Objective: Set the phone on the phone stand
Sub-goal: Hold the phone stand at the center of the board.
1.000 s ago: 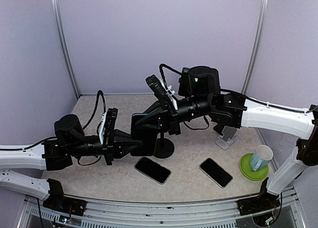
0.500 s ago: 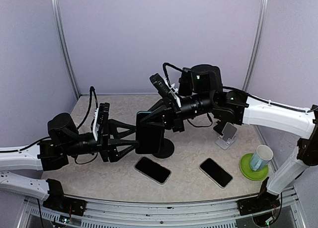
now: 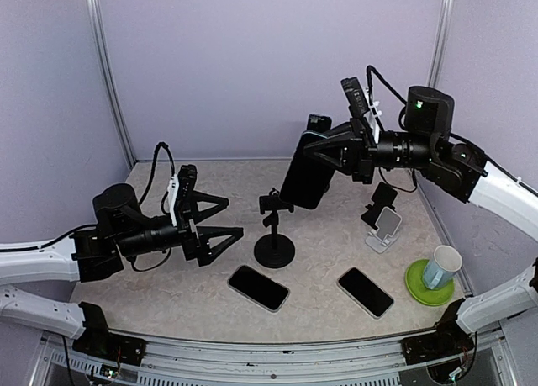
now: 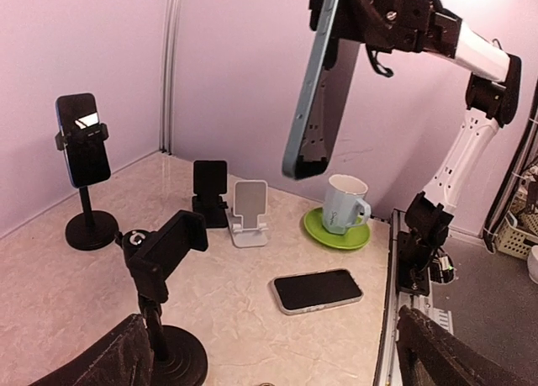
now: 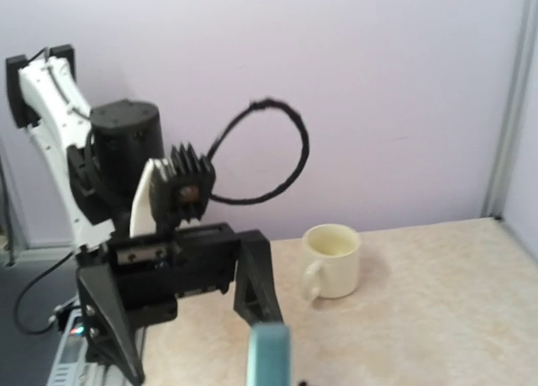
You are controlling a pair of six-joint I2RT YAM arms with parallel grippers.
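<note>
The right gripper [image 3: 316, 156] clamps the dark phone [image 3: 300, 184] roughly upright in the air, at one o'clock from the black phone stand [image 3: 274, 228], not touching it. The left gripper [image 3: 234, 215] gapes wide at the stand's nine o'clock.

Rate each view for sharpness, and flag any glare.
Top external: evenly lit and sharp, with only soft shadows. Left wrist: crisp on the held phone, with a bright reflection on the screen of the mounted phone at far left. Right wrist: soft overall, and the held phone's edge at the bottom is badly out of focus.
</note>
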